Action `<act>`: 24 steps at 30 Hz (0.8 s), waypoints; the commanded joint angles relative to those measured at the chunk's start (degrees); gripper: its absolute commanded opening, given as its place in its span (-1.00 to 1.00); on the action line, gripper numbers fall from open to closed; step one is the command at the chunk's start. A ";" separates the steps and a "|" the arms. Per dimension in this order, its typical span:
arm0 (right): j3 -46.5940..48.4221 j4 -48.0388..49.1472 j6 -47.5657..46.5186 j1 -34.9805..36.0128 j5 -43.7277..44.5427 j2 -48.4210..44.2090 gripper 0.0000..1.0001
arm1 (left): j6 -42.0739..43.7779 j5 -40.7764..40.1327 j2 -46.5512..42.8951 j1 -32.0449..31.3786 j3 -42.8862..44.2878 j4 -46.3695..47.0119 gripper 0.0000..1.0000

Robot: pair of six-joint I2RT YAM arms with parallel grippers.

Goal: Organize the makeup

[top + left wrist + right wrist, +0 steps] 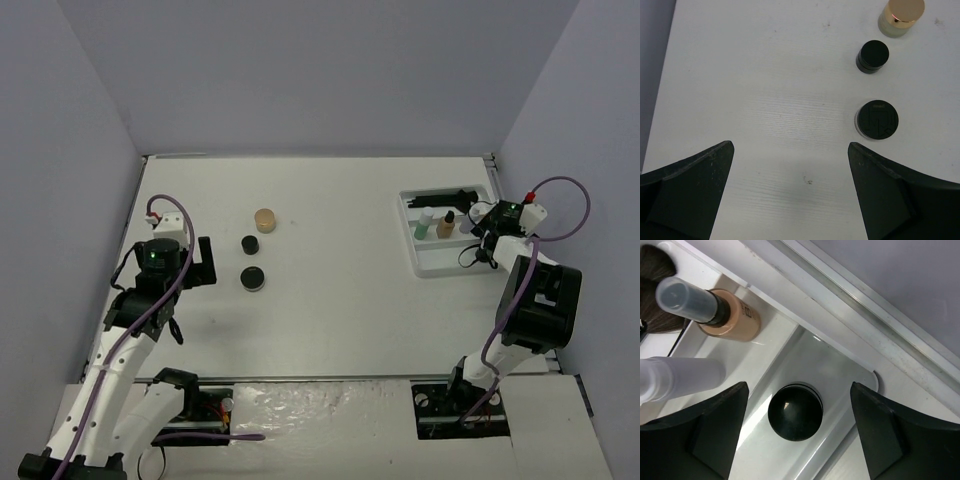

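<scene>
Right claw [798,386]: spread, grasping nothing; black jar [795,411] stands free between my fingers.
Jar's place: a white tray [840,365] compartment, next to the tan bottle [730,315].
Step done well: I should rise straight up, clipping neither.
Left claw [790,143]: wide apart, empty, over table [765,75]; tan jar [900,17], small black jar [872,56] and flat black jar [876,118] lie ahead.

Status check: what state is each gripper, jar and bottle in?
Tan jar: lidded, on table.
Small black jar: lidded, on table.
Wide black jar: lidded, on table.
Third black jar: lidded, free in tray.
Tan bottle: capped, in tray.
Left gripper: open, empty.
Right gripper: open, straddling third black jar.
</scene>
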 commanded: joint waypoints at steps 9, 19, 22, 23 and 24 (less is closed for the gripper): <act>5.27 -7.08 5.27 3.00 -4.99 -21.39 0.94 | -3.45 16.56 16.01 -5.82 6.78 -1.60 0.94; 2.43 -7.75 1.59 15.10 -5.53 -34.94 1.00 | -10.49 14.56 33.48 -11.24 11.46 4.30 0.94; 2.34 -7.83 -0.89 17.00 -6.21 -36.94 1.00 | -10.94 12.55 39.87 -11.37 14.01 4.12 0.94; 2.33 -7.85 -1.88 17.42 -6.89 -37.34 1.00 | -11.07 11.75 42.15 -11.36 15.16 3.61 0.94; 2.29 -7.93 -2.64 18.42 -7.53 -37.66 1.00 | -11.15 11.74 43.87 -11.32 16.12 3.40 0.94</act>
